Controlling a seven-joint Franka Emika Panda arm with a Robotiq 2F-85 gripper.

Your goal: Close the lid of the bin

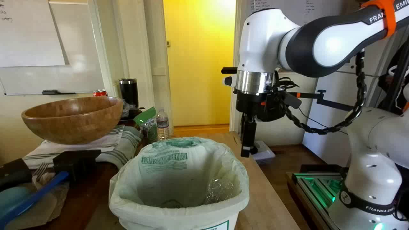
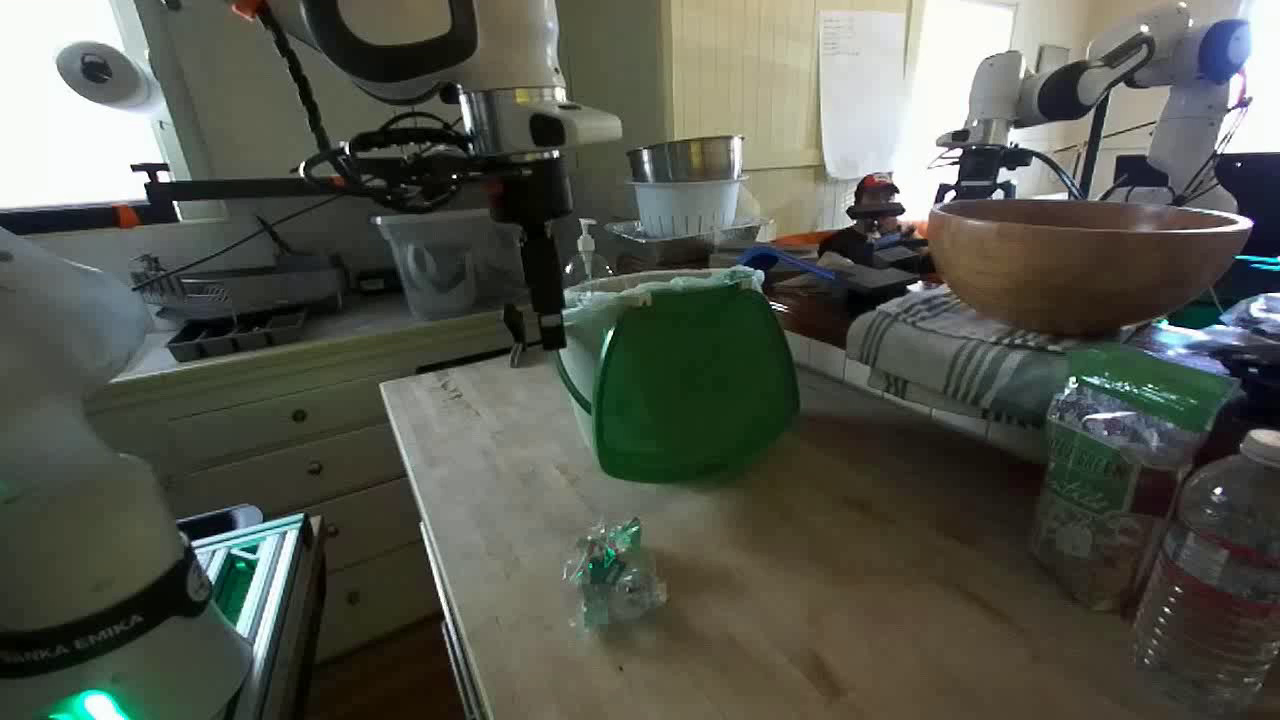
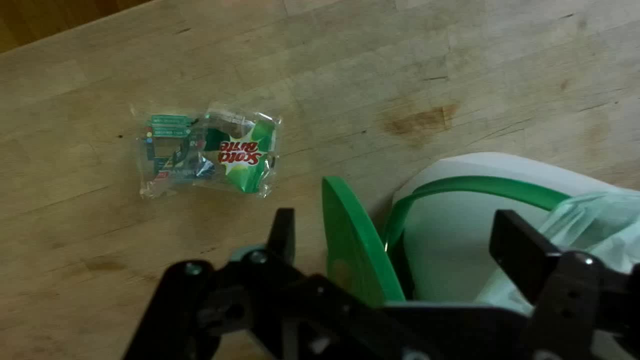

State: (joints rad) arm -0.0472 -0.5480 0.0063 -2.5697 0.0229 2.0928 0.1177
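The white bin [image 1: 153, 220] stands on the wooden counter with a pale liner folded over its rim, its mouth uncovered. Its green lid [image 2: 700, 380] hangs steeply down along one side; in the wrist view the lid [image 3: 357, 245] appears edge-on beside the bin wall [image 3: 440, 230]. My gripper [image 1: 247, 152] points downward just off a bin corner; it is the same in an exterior view, where the gripper [image 2: 533, 342] is by the lid's side edge. In the wrist view the gripper [image 3: 395, 225] is wide open, lid edge and bin wall showing between its fingers, nothing gripped. Contact with either is unclear.
A crumpled clear wrapper [image 3: 210, 152] lies on the counter [image 3: 320, 90] on the lid's side. A wooden bowl [image 1: 73, 119] rests on striped towels. A water bottle [image 1: 162, 125] and a green bag [image 1: 147, 123] stand near the bin. Clear plastic [image 1: 220, 190] sits inside it.
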